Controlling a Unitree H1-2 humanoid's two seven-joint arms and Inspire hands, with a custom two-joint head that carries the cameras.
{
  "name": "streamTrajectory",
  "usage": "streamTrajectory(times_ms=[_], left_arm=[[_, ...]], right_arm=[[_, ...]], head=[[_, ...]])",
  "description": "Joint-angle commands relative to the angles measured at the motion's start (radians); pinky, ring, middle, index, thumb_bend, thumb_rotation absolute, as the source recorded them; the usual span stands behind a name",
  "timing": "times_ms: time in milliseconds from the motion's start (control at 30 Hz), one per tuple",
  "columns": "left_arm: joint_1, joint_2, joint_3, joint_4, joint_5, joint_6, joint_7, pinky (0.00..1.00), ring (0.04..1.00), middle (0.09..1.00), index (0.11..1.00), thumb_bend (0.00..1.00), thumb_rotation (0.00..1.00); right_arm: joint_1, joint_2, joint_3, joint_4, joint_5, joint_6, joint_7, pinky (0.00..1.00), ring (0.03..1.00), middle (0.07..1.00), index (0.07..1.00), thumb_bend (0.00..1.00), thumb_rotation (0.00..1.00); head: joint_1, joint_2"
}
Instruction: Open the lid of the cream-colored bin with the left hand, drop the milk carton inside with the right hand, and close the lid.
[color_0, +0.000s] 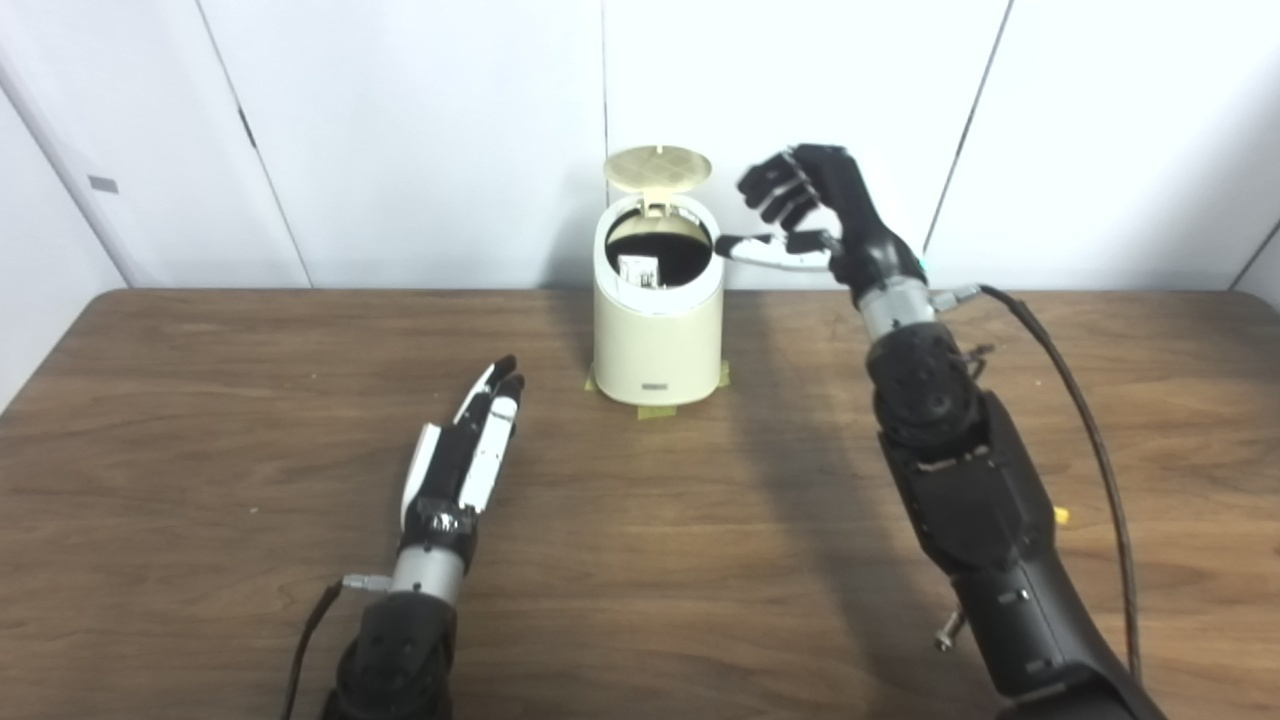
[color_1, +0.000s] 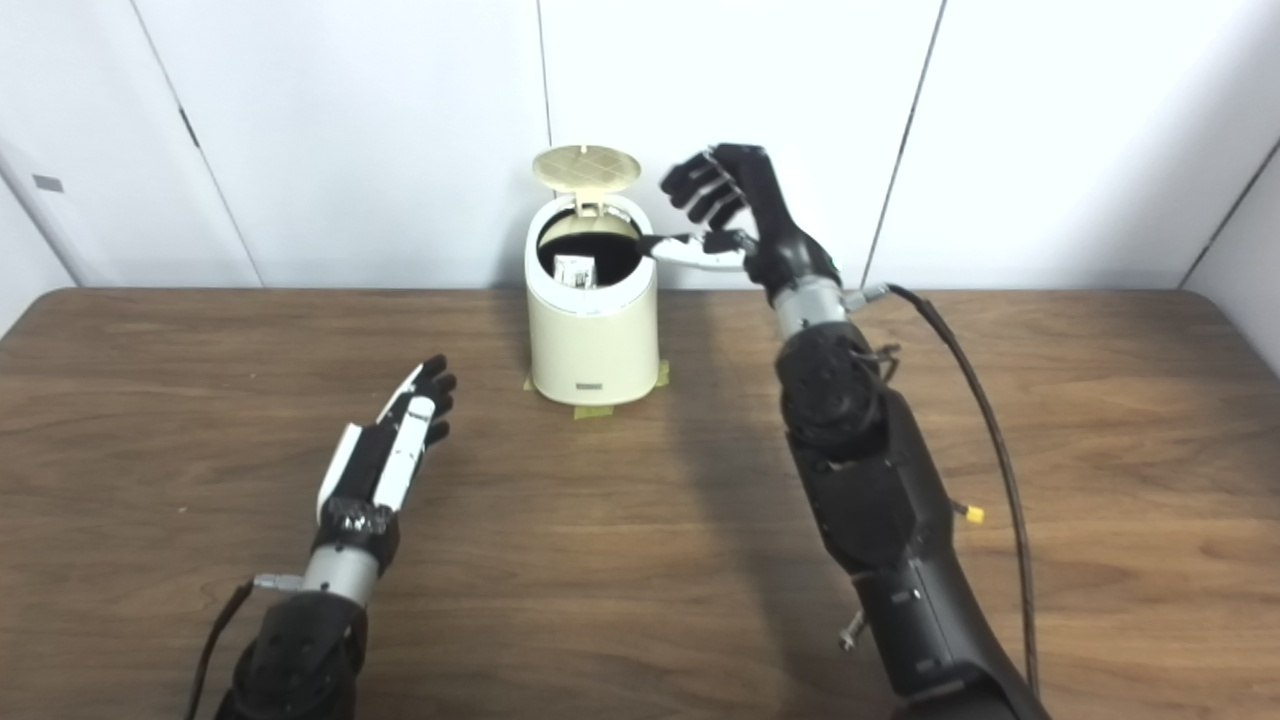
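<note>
The cream-colored bin (color_0: 657, 340) stands at the back middle of the table, its round lid (color_0: 658, 168) tipped up open behind the mouth. The white milk carton (color_0: 638, 270) lies inside the bin's dark opening. My right hand (color_0: 800, 215) is raised just right of the bin's rim, open and empty, its thumb reaching toward the rim. My left hand (color_0: 465, 450) lies flat and open, low over the table, left of and in front of the bin, holding nothing.
The brown wooden table (color_0: 200, 420) runs up to white wall panels (color_0: 400, 130) close behind the bin. Yellow tape (color_0: 655, 408) marks the bin's base. A black cable (color_0: 1090, 440) trails from my right arm over the table's right side.
</note>
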Motion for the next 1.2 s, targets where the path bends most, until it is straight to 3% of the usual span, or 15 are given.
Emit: streamTrajectory(times_ms=[0, 133, 200, 267, 300, 367, 600, 800, 1000, 1167], left_arm=[[-0.072, 0.005, 0.016, -0.038, -0.01, 0.001, 0.007, 0.93, 0.943, 0.914, 0.921, 0.41, 0.93], [-0.133, 0.022, 0.058, -0.02, -0.067, 0.016, -0.013, 0.87, 0.885, 0.888, 0.896, 0.37, 0.86], [-0.168, 0.035, 0.068, -0.018, -0.079, 0.041, -0.021, 0.86, 0.87, 0.88, 0.88, 0.38, 0.85], [-0.205, 0.049, 0.075, -0.013, -0.088, 0.063, -0.026, 0.84, 0.86, 0.871, 0.86, 0.36, 0.84], [-0.222, 0.055, 0.075, -0.01, -0.089, 0.074, -0.026, 0.83, 0.855, 0.865, 0.847, 0.35, 0.84], [-0.245, 0.069, 0.074, -0.002, -0.089, 0.083, -0.027, 0.81, 0.841, 0.851, 0.83, 0.35, 0.83], [-0.359, 0.089, 0.105, 0.048, -0.144, 0.116, -0.036, 0.83, 0.838, 0.836, 0.809, 0.35, 0.82], [-0.46, 0.114, 0.102, 0.111, -0.158, 0.132, -0.056, 0.87, 0.86, 0.852, 0.829, 0.39, 0.82], [-0.562, 0.144, 0.075, 0.214, -0.156, 0.101, -0.081, 0.87, 0.872, 0.86, 0.828, 0.39, 0.84], [-0.627, 0.162, 0.053, 0.288, -0.136, 0.056, -0.091, 0.86, 0.87, 0.856, 0.825, 0.42, 0.86]], right_arm=[[-0.001, -0.006, -0.035, -0.077, 0.042, 0.047, 0.02, 0.43, 0.463, 0.501, 0.479, 0.52, 0.0], [0.105, 0.027, -0.111, -0.182, 0.173, 0.122, 0.053, 0.42, 0.431, 0.505, 0.514, 0.52, 0.0], [0.161, 0.045, -0.144, -0.231, 0.253, 0.159, 0.078, 0.46, 0.514, 0.532, 0.504, 0.52, 0.03], [0.213, 0.071, -0.167, -0.282, 0.328, 0.21, 0.097, 0.53, 0.617, 0.652, 0.499, 0.51, 0.12], [0.238, 0.075, -0.166, -0.305, 0.346, 0.227, 0.104, 0.58, 0.679, 0.708, 0.612, 0.53, 0.25], [0.269, 0.074, -0.15, -0.327, 0.347, 0.239, 0.107, 0.66, 0.764, 0.791, 0.739, 0.52, 0.43], [0.397, 0.094, -0.13, -0.35, 0.364, 0.203, 0.099, 0.77, 0.879, 0.913, 0.944, 0.51, 0.71], [0.478, 0.102, -0.109, -0.365, 0.373, 0.179, 0.103, 0.81, 0.904, 0.925, 0.959, 0.51, 0.89], [0.518, 0.138, -0.111, -0.335, 0.442, 0.097, 0.109, 0.86, 0.927, 0.931, 0.953, 0.56, 0.92], [0.541, 0.146, -0.093, -0.336, 0.437, 0.074, 0.103, 0.83, 0.919, 0.927, 0.957, 0.57, 0.98]], head=[[0.002, 0.001], [-0.006, -0.001], [-0.009, -0.002], [-0.006, -0.004], [-0.006, -0.004], [-0.007, -0.006], [-0.008, -0.011], [-0.007, -0.018], [-0.012, -0.031], [-0.029, -0.039]])
